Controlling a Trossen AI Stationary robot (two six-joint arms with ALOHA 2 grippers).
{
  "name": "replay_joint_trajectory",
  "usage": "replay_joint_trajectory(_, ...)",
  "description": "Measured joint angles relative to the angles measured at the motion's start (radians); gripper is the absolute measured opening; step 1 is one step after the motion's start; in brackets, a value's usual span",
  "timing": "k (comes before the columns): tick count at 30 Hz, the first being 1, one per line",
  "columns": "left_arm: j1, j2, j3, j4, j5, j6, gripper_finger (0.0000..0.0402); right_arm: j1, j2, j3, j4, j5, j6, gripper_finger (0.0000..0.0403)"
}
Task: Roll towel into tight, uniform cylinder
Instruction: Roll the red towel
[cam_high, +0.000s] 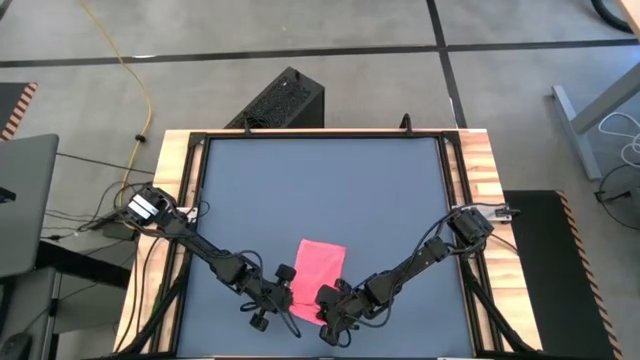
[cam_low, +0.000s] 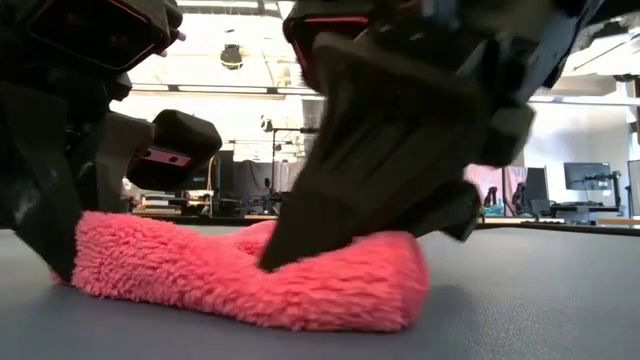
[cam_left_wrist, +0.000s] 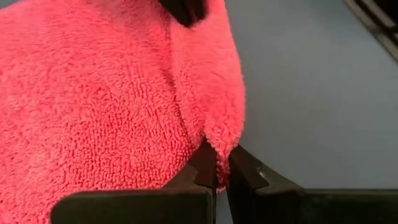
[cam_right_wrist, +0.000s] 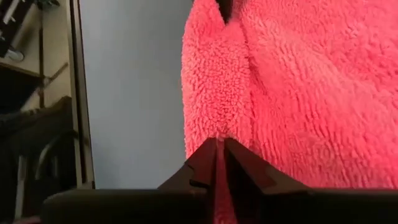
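The bright pink towel (cam_high: 320, 268) lies on the dark grey tabletop (cam_high: 320, 190) near the table's near edge. Its near end is turned over into a thick ridge (cam_low: 300, 285), and the rest lies flat on the table. My left gripper (cam_high: 290, 298) is shut on the ridge's left end (cam_left_wrist: 217, 158). My right gripper (cam_high: 323, 300) is shut on the ridge's right end (cam_right_wrist: 221, 142). The tag is hidden. My left gripper pinches the left end of the turned-over near ridge (cam_left_wrist: 214, 140) between its two fingers, along the ridge. It comes low from the table's left. The ridge rests on the table. My right gripper pinches the right end of the same ridge (cam_right_wrist: 217, 124) between its two fingers, along the ridge. It comes low from the table's right. The cloth is several layers thick there and rests on the table.
The table has a wooden frame (cam_high: 470, 200) at its sides. A black box (cam_high: 280, 100) stands on the floor beyond the far edge. Bare tabletop lies far of the towel and at both sides.
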Motion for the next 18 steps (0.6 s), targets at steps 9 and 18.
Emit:
replay_joint_trajectory(9,-0.002,0.001,0.000,0.001,0.035,0.000,0.0000,0.018,-0.128,-0.003,-0.219,0.036,-0.028,0.0087)
replay_joint_trajectory(18,0.012,0.001,0.000,0.001,0.091,-0.024,0.0000,0.123,-0.136,-0.001,-0.176,0.226,-0.161,0.0087)
